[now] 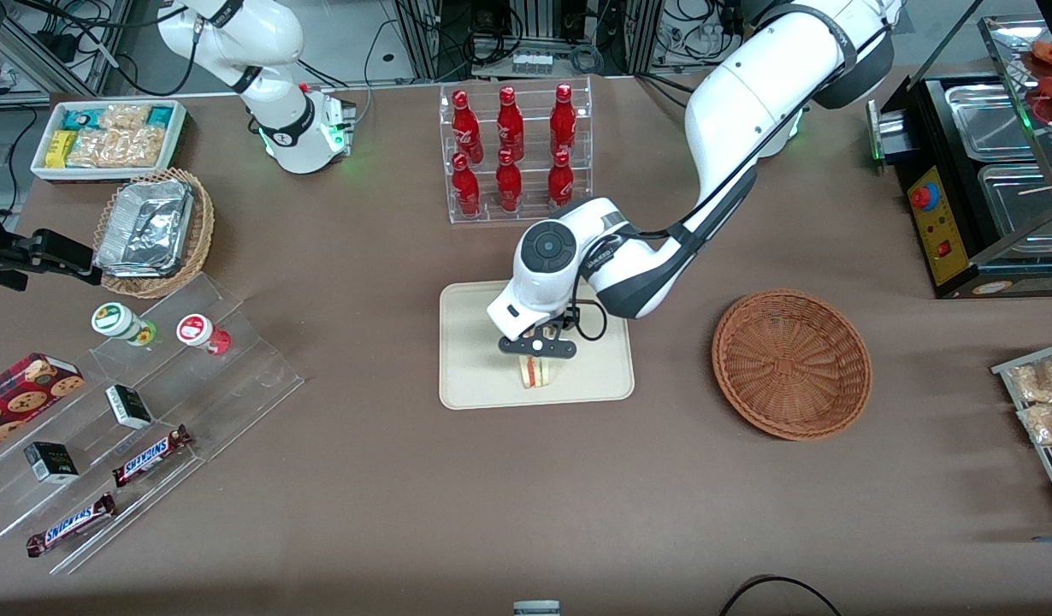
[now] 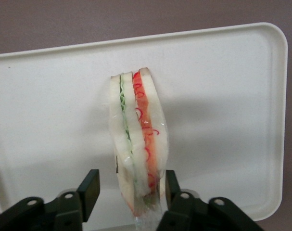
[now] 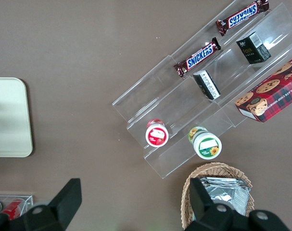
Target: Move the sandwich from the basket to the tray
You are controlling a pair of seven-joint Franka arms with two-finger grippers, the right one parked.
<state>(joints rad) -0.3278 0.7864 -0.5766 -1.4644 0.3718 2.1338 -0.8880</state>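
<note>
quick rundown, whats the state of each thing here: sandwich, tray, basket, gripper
sandwich: standing on edge on the tray, filling side showing, between the fingers
tray: flat on the table, holding only the sandwich
basket: empty, upright, toward the working arm's end of the table
gripper: open, low over the tray, one finger beside the sandwich, the other with a gap

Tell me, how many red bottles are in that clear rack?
6 red bottles show in the clear rack: three in its higher row, three in its lower row nearer the front camera. None seem hidden. The gripper is open over the tray, around the sandwich.
</note>
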